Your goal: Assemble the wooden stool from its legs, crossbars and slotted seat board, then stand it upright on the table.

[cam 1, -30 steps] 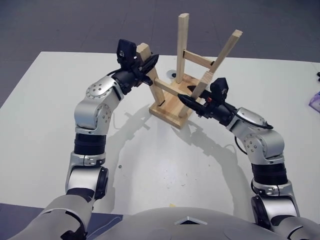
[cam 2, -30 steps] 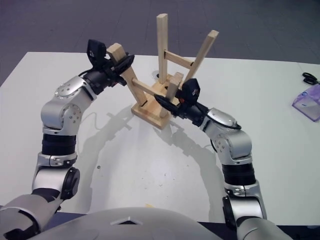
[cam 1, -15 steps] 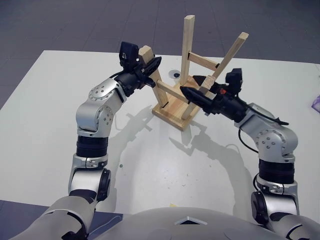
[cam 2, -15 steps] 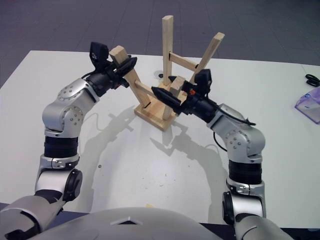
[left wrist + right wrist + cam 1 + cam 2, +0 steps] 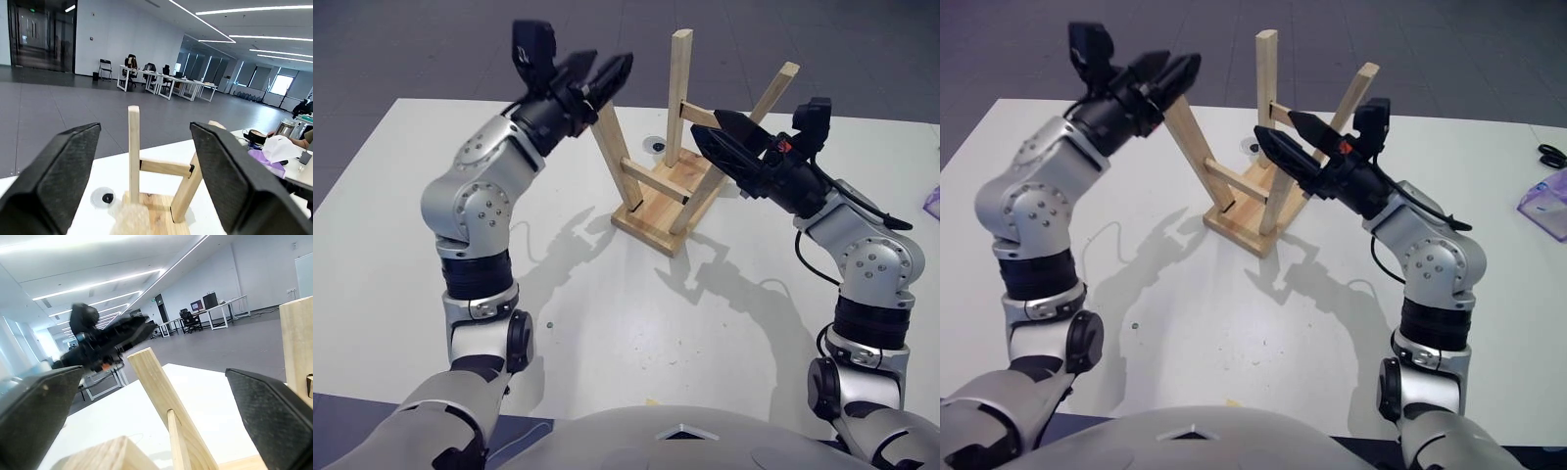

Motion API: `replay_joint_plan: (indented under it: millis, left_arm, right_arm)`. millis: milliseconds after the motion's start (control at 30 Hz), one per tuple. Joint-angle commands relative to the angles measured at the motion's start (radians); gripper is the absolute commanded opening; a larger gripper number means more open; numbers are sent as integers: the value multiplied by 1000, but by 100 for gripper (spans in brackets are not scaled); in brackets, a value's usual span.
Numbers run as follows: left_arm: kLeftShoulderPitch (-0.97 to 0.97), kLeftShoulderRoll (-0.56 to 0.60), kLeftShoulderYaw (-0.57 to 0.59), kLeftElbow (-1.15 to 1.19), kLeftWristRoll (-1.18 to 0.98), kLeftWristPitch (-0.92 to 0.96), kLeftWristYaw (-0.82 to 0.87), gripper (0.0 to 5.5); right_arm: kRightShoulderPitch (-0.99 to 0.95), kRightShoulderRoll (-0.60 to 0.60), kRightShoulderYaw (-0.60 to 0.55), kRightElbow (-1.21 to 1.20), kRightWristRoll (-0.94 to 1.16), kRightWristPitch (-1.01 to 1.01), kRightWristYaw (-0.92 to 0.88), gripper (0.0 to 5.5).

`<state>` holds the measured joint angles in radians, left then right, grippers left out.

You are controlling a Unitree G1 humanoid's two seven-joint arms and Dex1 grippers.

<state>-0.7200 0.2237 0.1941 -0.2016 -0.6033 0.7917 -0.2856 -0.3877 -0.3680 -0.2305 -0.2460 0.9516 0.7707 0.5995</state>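
The stool [image 5: 658,186] sits upside down mid-table [image 5: 607,323], seat board [image 5: 651,217] flat and legs in the air. The left gripper [image 5: 612,61] hangs at the top of its nearest leg [image 5: 615,157], fingers spread, holding nothing. The right gripper [image 5: 705,125] hovers just above the stool's near right leg, fingers splayed and empty too. Well off to the stool's right are scissors [image 5: 1549,154] and a purple box [image 5: 1545,211], contents unreadable.

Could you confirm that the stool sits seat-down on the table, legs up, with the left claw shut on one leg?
Not quite: the left claw is open, not shut on a leg, as the left wrist view shows. The stool does sit seat-down on the table, legs up.
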Motion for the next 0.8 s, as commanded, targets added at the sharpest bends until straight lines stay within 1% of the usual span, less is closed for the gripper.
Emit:
replay_joint_plan:
  millis: [33,133,200,233,300,333,367,433,467,533,667,800]
  left_arm:
    - [-245,63,38,100,46,-113,10,414]
    - [-347,72,16,278,125,-248,-4,460]
    - [-356,41,23,330,83,-241,-36,494]
    - [-324,26,8,325,42,-197,-84,509]
    - [-234,-1,-45,316,25,-156,-135,537]
    - [-159,-6,-104,313,49,-158,-166,537]
    - [-79,-9,-173,326,101,-154,-162,537]
    - [71,10,-297,309,167,-147,-193,537]
    - [118,5,-294,276,149,-121,-186,537]
    - [143,-16,-236,225,97,-87,-159,537]
    - [117,-29,-176,188,73,-77,-113,537]
    - [48,-72,-101,156,10,-84,-55,537]
  right_arm:
    - [-31,1,-12,3,-16,-24,-41,540]
    - [-75,13,-12,-14,-16,-34,-89,540]
    - [-94,13,-8,-27,-17,-39,-106,540]
    - [-95,11,0,-35,-20,-39,-108,540]
    - [-74,11,18,-49,-30,-38,-108,540]
    - [-51,11,34,-57,-40,-39,-104,540]
    - [-29,12,49,-63,-53,-39,-107,540]
    - [-2,14,71,-71,-69,-40,-111,540]
    - [2,16,80,-73,-75,-41,-111,540]
    - [12,16,86,-82,-81,-43,-112,540]
    - [15,24,91,-80,-81,-49,-113,540]
    - [3,51,56,-86,-43,-57,-137,540]
